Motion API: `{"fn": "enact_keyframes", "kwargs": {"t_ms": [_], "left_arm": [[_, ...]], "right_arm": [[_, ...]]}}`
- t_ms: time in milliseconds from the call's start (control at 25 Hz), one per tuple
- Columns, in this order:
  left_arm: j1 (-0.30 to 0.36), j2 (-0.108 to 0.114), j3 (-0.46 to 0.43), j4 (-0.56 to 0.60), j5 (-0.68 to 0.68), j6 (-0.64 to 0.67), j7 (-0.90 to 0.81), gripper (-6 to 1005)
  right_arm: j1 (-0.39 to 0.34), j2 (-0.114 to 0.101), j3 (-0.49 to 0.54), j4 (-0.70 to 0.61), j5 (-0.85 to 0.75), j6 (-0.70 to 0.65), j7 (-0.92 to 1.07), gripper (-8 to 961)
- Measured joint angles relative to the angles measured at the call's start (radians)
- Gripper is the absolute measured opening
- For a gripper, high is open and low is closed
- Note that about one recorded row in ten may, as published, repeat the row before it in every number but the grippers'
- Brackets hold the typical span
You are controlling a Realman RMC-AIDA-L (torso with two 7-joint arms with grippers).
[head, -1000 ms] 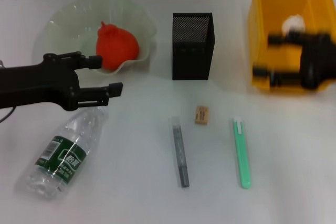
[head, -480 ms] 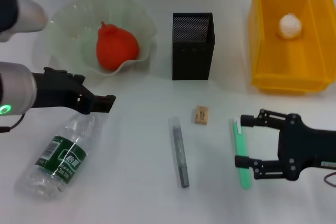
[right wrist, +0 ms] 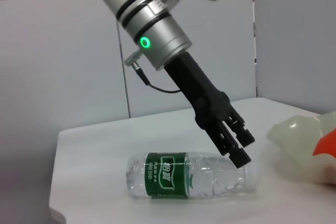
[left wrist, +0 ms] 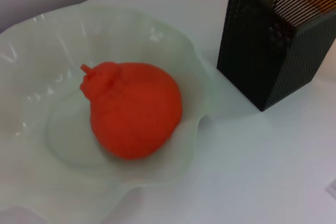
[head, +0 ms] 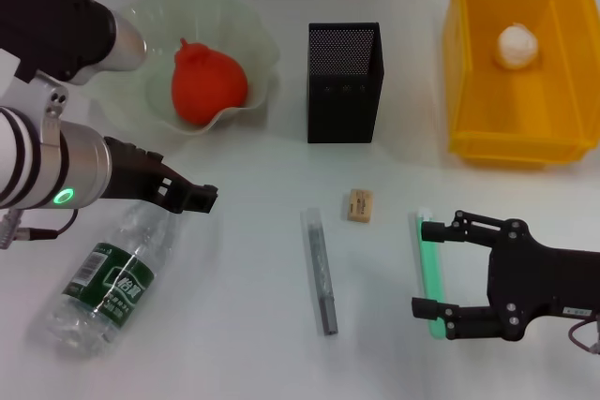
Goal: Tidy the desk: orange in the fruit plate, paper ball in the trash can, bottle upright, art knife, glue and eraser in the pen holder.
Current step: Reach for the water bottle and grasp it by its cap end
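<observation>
Inside the fruit plate sits the orange, the paper ball in the trash can; right pincer wide.

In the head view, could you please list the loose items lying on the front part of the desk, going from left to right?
bottle → grey stick → eraser → green art knife

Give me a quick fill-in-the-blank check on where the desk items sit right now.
1. The orange lies in the ____.
2. The paper ball lies inside the yellow ____.
3. The bottle lies on its ____ on the table, below the left gripper.
4. The right gripper is open above the ____ knife.

Missing words: fruit plate; trash can; side; green
</observation>
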Motion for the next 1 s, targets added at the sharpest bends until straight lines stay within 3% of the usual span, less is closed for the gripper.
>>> {"fn": "enact_keyframes", "kwargs": {"t_ms": [560, 1000], "left_arm": [[-0.052, 0.000, -0.004, -0.104, 0.023, -0.027, -0.002, 813], [-0.073, 0.001, -0.008, -0.104, 0.027, -0.019, -0.003, 812]], "right_arm": [[0.017, 0.002, 0.000, 0.026, -0.012, 0.028, -0.016, 841], [0.018, 0.002, 0.000, 0.030, -0.024, 0.037, -0.016, 841]]}}
